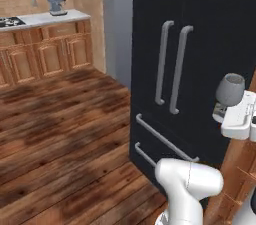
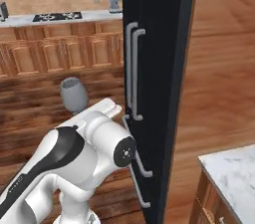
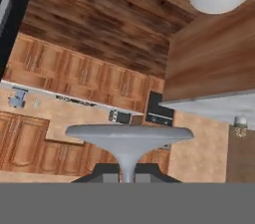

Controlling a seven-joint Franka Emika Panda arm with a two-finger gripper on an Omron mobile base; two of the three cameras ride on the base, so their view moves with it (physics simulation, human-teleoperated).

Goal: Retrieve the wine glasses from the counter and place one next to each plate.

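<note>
Your gripper point(image 3: 127, 177) is clamped, apparently on the stem of a wine glass point(image 1: 230, 89), carried near the black fridge point(image 1: 200, 44).

Wine glass point(image 1: 230, 89) held in end effector point(image 1: 220, 111), beside black fridge point(image 1: 190, 44)

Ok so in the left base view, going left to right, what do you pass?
Coffee machine on the far counter → black fridge with its two vertical handles → wine glass held up at the right edge.
</note>
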